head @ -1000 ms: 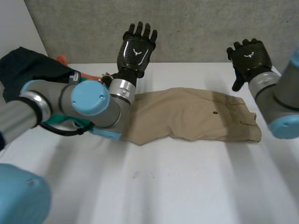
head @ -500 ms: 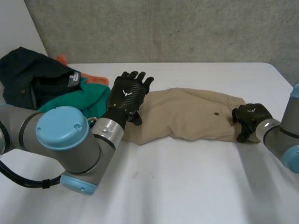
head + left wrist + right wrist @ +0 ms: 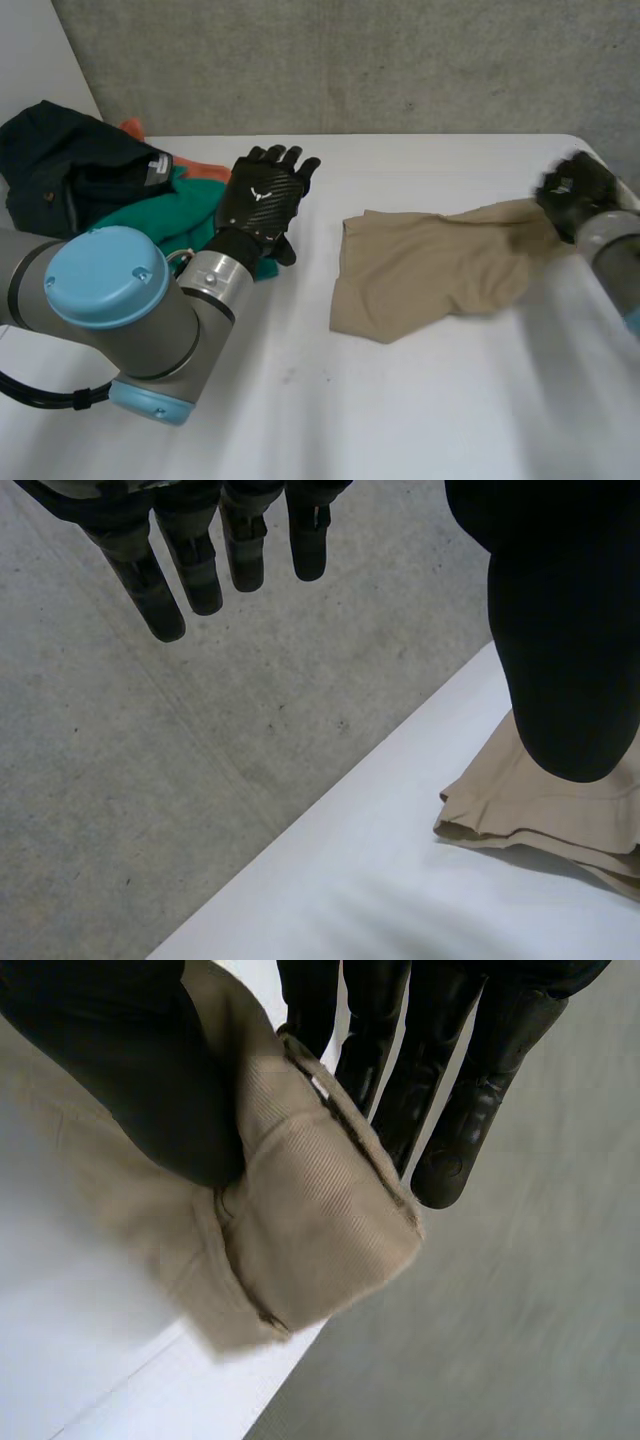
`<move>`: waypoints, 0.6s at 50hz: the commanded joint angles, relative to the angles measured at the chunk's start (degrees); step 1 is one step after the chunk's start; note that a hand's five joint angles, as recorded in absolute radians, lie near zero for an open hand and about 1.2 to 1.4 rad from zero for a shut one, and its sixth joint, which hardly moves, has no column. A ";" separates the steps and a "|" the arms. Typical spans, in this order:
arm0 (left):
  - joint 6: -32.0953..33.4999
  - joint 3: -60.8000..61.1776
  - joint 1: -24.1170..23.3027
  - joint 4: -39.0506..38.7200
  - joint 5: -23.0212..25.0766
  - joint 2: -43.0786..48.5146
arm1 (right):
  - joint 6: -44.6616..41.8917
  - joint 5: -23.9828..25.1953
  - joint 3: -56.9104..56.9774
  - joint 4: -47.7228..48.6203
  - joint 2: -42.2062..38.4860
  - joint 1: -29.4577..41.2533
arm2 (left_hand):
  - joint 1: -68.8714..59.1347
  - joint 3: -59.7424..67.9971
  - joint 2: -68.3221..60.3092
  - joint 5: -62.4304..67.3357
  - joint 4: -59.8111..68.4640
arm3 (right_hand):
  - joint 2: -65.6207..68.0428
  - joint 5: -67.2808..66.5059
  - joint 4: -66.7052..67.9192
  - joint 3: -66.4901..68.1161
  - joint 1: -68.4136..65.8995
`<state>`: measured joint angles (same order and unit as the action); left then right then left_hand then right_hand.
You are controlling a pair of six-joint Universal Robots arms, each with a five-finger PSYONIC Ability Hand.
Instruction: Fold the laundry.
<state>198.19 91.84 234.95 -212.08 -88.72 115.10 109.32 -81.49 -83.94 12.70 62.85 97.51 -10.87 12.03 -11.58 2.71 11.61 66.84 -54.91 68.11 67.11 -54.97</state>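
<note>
The right hand [image 3: 578, 195] has 1 end of the tan trousers [image 3: 430, 270] pinched between thumb and fingers at the table's [image 3: 400, 420] right edge, the rest trailing rumpled across the middle; I'd draw it low and steady so the cloth flattens. The left hand [image 3: 258, 200] hovers straight-fingered and empty beside the teal garment [image 3: 165, 215]. The trousers look a soft, fine-ribbed weave with a thick stitched hem.

The right hand [image 3: 578, 193] has pinched one end of the tan trousers [image 3: 430, 270] between thumb and fingers and dragged them clear of the left hand [image 3: 262, 196], which hovers open above the table.
</note>
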 commanded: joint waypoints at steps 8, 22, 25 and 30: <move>0.00 0.27 1.38 -0.17 -0.31 -0.49 | -5.26 29.64 1.41 3.47 -12.48 19.38 | 0.66 -1.82 1.37 -2.49 -1.39 | 13.16 -15.09 11.89 12.89 -25.03; -0.09 -10.44 1.91 0.71 -1.71 1.44 | 32.23 23.76 0.88 3.11 1.04 17.28 | 0.32 -1.48 1.03 -2.15 -1.06 | -56.84 54.91 -58.11 -57.11 44.97; -1.49 -17.81 0.95 3.77 -1.45 5.91 | 51.67 16.73 2.64 2.59 5.09 13.60 | -0.34 -0.82 0.36 -1.49 -0.39 | -56.84 54.91 -58.11 -57.11 44.97; -4.48 -29.77 -2.21 12.99 -0.75 13.38 | 58.02 8.47 5.10 -2.76 5.27 8.32 | -2.37 1.21 -1.66 0.54 1.63 | -56.84 54.91 -58.11 -57.11 44.97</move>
<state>196.85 75.29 235.92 -208.49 -90.28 120.18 155.42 -63.42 -81.58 15.05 66.67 111.69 -11.02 12.04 -11.59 2.71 11.62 12.49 -3.79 13.30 12.13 -11.46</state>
